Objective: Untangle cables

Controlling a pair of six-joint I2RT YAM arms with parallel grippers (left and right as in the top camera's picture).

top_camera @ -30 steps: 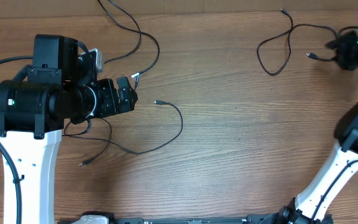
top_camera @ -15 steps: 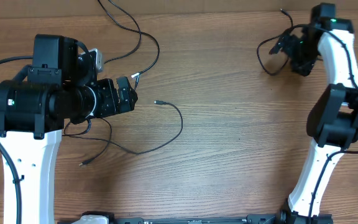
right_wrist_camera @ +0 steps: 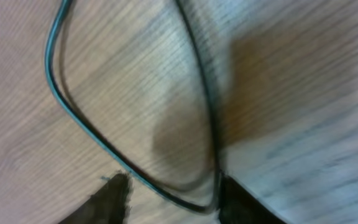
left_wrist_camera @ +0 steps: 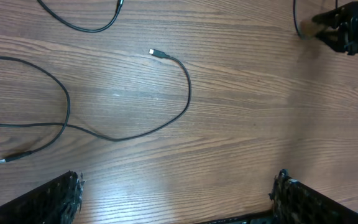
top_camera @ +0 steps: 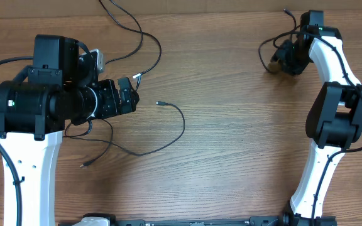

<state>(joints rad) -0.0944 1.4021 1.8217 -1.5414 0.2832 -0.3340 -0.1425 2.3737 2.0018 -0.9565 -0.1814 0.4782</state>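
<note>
The right hand (top_camera: 275, 61) is reaching to about 1 o'clock on the desk (top_camera: 231, 144). Its two fingertips (right_wrist_camera: 114, 194) are standing partly apart and straddling the bottom bend of a looped cable (top_camera: 263, 55). The wrist view is blurred, but a gap is showing beside the bend, so the hand is still closing rather than clamped. The cable's right strand is running close along the right fingertip.

The left hand (top_camera: 129, 97) is hovering at 9 o'clock, spread fully wide and holding nothing.

Four cables can be counted, each showing one small plug end:
- The looped cable is rising to its plug at the far edge.
- A second cable (top_camera: 183, 122) is curving past the middle of the desk, its plug lying just right of the left hand.
- A third cable (top_camera: 83, 165) is ending at 7 o'clock, crossing the second under the left arm.
- A fourth cable (top_camera: 158, 53) is winding down from 11 o'clock, where strands are overlapping and the count is less sure.
</note>
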